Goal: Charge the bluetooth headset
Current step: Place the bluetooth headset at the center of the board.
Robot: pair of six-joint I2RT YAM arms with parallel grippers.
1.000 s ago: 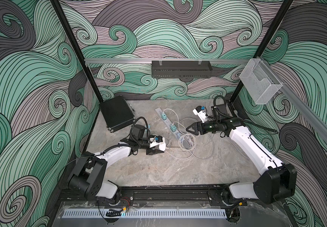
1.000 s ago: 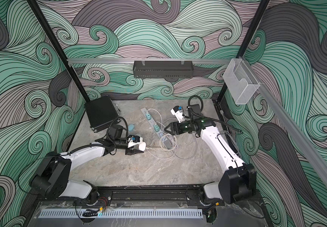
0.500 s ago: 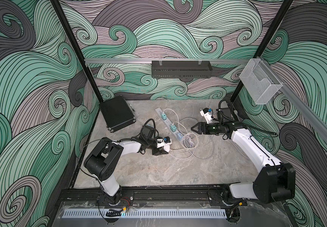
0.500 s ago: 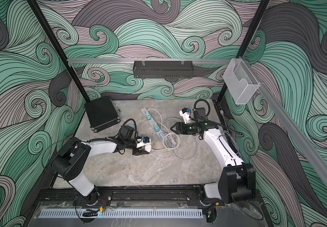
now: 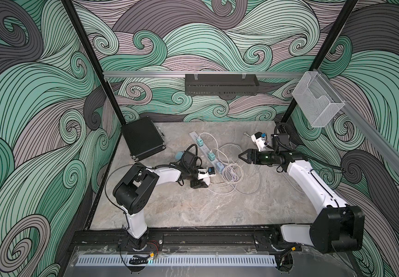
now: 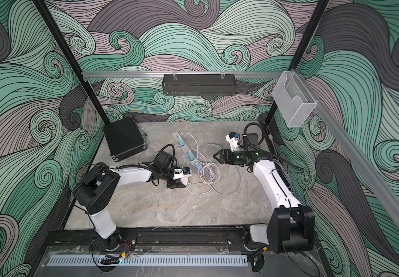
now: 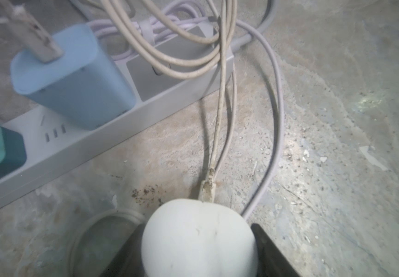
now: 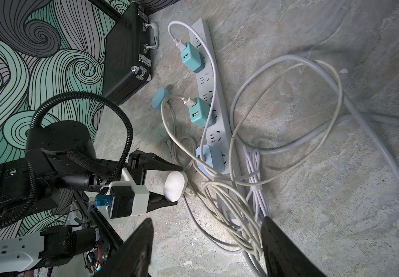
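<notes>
Left wrist view, white headset case (image 7: 198,242) clamped in left gripper (image 7: 197,256), on worktop (image 7: 337,120), cable plug (image 7: 207,190) against its end, just beside power strip (image 7: 169,79), right gripper (image 8: 205,226) jaws apart, empty, above loose cables (image 8: 232,206).

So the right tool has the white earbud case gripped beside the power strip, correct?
No, it is the left tool that has the white earbud case gripped beside the power strip; the right wrist view shows it. The right tool is open and empty.
</notes>
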